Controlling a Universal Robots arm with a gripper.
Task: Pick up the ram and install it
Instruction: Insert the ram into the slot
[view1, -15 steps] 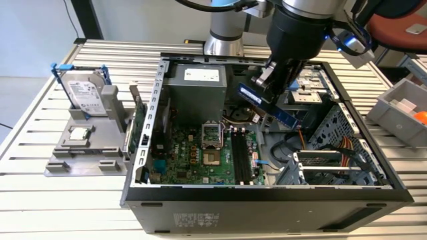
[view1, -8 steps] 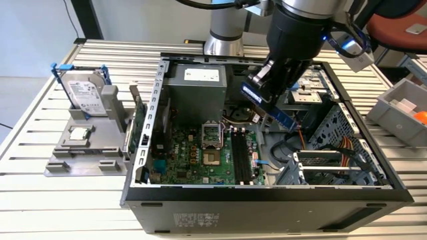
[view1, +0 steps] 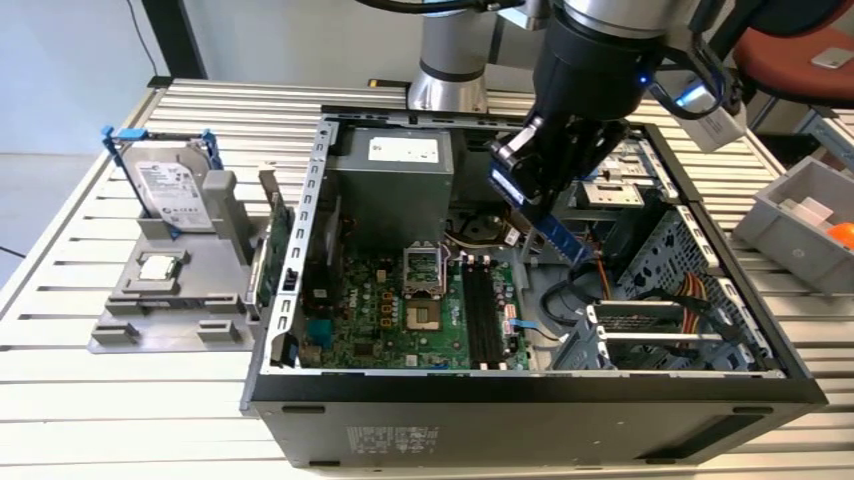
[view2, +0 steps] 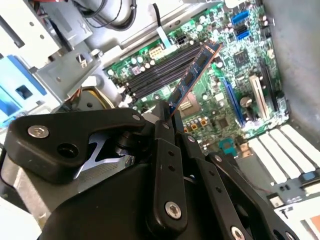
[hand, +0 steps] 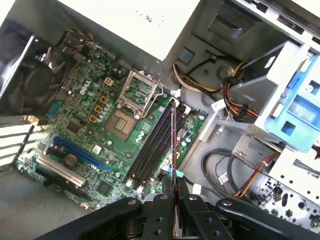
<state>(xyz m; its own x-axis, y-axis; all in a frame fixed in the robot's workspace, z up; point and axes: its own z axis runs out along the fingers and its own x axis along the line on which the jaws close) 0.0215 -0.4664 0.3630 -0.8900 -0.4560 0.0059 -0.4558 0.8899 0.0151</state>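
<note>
My gripper (view1: 523, 180) hangs over the open computer case (view1: 287, 330), shut on the ram (view1: 558, 235) near its middle. The ram is a narrow dark-blue board that slants down toward the exterior view's right. In the second wrist view the ram (view2: 195, 70) juts out from between the black fingers (view2: 162, 135), held in the air over the black memory slots (view2: 160, 75). Seen edge-on in the first wrist view, the ram (hand: 173, 145) is turned at an angle to the memory slots (hand: 152, 147), above them and apart from them. The green motherboard (view1: 400, 315) lies on the case floor.
A grey power supply (view1: 394, 170) sits at the back of the case, with cable bundles (view1: 667, 300) and a drive cage on the exterior view's right. Outside on the left a grey stand holds a silver hard drive in a blue frame (view1: 174, 195); a green card (view1: 278, 250) stands nearby. A grey bin (view1: 801, 215) sits far right.
</note>
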